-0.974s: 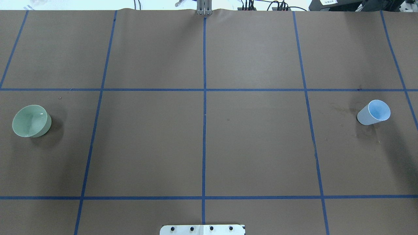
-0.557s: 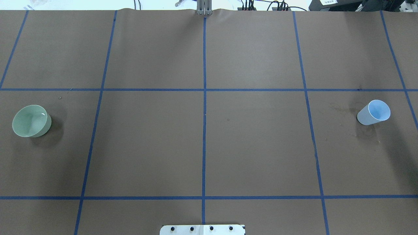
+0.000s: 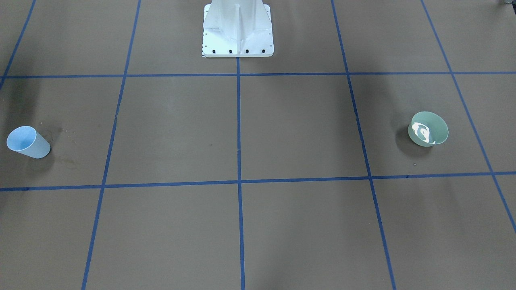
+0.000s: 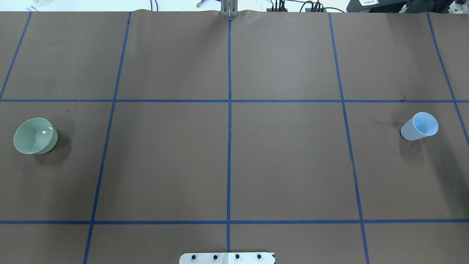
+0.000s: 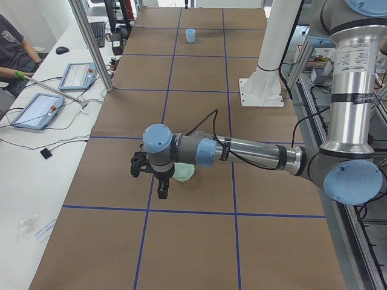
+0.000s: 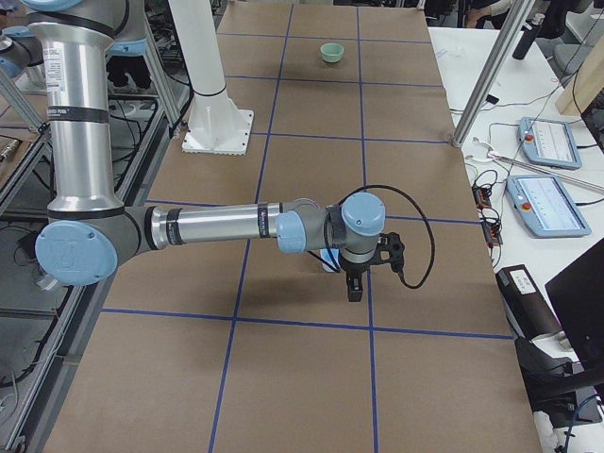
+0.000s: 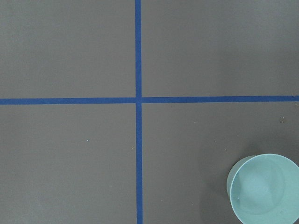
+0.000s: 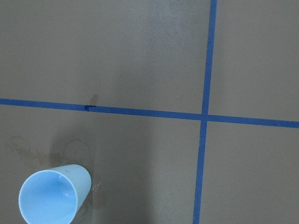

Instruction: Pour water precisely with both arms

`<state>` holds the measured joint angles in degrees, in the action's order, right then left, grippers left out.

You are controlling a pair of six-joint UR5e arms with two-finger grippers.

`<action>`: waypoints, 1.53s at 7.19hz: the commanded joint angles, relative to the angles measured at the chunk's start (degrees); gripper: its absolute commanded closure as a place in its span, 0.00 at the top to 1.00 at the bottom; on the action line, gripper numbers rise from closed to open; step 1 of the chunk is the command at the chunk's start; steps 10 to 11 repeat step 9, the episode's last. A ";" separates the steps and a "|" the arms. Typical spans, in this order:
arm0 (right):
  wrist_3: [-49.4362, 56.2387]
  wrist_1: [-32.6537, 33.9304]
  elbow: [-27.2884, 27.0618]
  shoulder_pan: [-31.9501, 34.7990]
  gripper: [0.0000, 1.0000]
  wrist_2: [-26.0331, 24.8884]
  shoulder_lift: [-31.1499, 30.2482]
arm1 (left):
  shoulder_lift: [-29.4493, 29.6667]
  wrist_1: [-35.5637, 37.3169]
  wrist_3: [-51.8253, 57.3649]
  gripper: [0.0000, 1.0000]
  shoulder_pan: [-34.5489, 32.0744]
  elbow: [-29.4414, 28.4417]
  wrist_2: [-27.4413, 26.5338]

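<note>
A pale green bowl (image 4: 34,135) stands at the table's left; whitish glints of water (image 3: 423,132) show inside it. It also shows in the left wrist view (image 7: 264,189). A light blue cup (image 4: 419,126) stands upright at the right and shows in the right wrist view (image 8: 53,196). My left arm's gripper (image 5: 162,190) hangs beside the bowl (image 5: 183,174). My right arm's gripper (image 6: 354,288) hangs by the cup (image 6: 328,262), which the arm mostly hides. Both grippers show only in the side views, so I cannot tell whether they are open or shut.
The white pedestal (image 3: 238,28) stands at the robot's edge of the brown table, which has a blue tape grid (image 4: 229,146). Faint stains (image 4: 381,121) lie near the cup. An operator (image 5: 15,54) and tablets (image 5: 36,110) are beside the table.
The small glint inside the green bowl has shifted slightly. The bowl and the cup have not moved.
</note>
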<state>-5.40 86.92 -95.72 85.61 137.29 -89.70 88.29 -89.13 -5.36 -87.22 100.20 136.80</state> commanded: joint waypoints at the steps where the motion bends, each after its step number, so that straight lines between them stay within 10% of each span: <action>1: 0.03 -0.18 -0.61 0.00 0.99 -0.17 -0.91 | -0.49 -0.25 0.00 1.00 0.12 1.31 0.13; 11: -0.41 -0.26 -0.43 -0.18 0.99 -0.18 -0.65 | -1.19 -0.78 0.53 1.00 0.12 2.02 0.48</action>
